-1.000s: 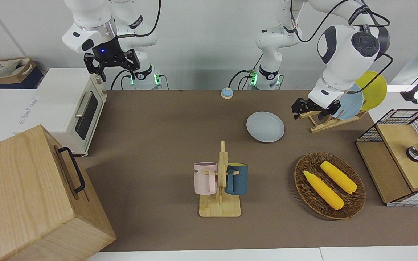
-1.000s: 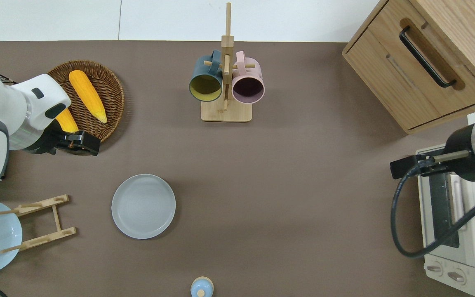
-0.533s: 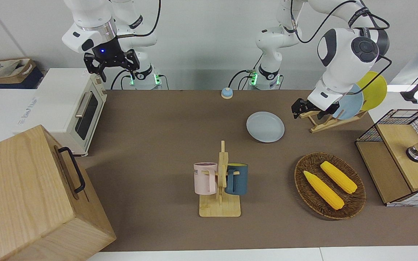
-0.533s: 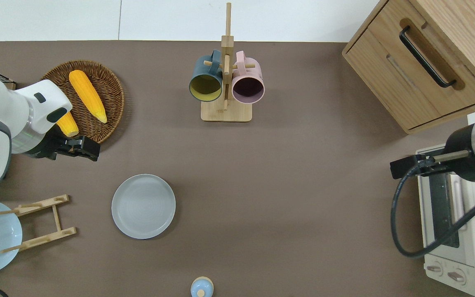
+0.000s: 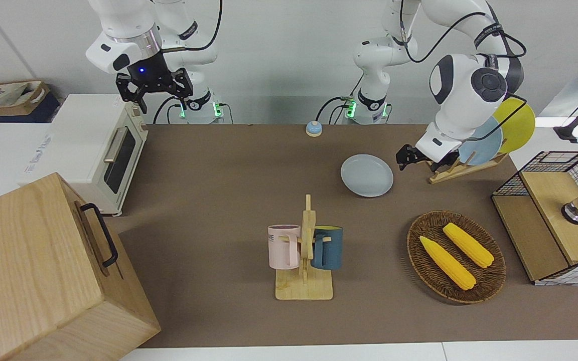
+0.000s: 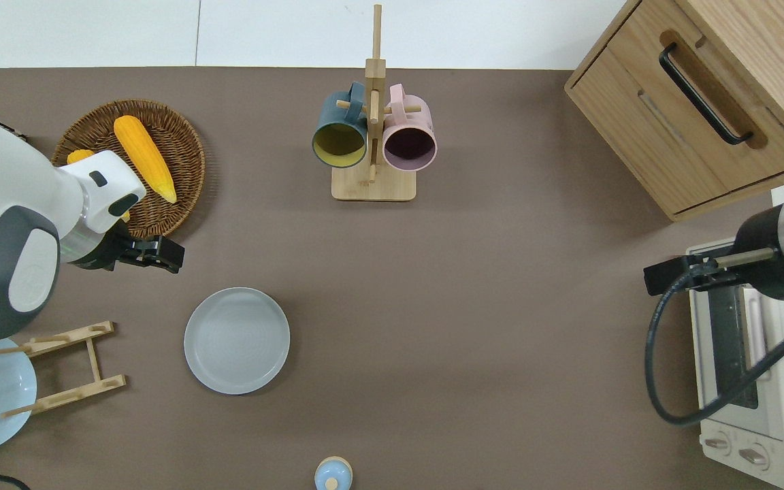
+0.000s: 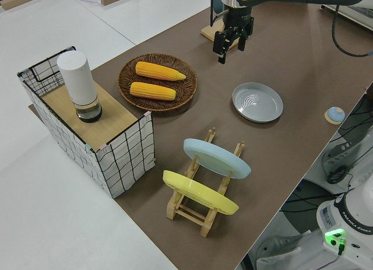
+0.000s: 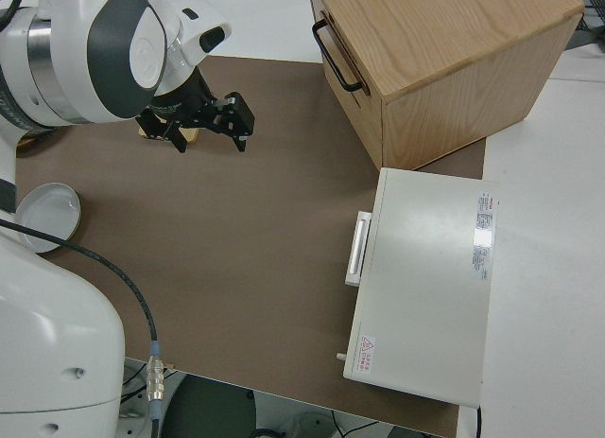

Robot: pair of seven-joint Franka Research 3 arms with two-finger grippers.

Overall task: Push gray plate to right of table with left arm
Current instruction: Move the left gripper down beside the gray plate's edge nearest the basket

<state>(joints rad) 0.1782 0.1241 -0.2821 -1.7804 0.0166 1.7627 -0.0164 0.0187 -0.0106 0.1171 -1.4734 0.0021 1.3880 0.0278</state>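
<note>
Overhead: my left end effector [image 6: 160,250] hung w/ fingers wide apart, holding nothing, above counter [image 6: 487,306] near gray plate [image 6: 237,340]. Off-centre contact could spin it toward mug rack [image 6: 373,122].

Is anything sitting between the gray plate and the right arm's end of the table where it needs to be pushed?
Nothing visible does. From the gray plate toward the toaster oven, the table is bare; the mug rack stands farther from the robots, off that line.
</note>
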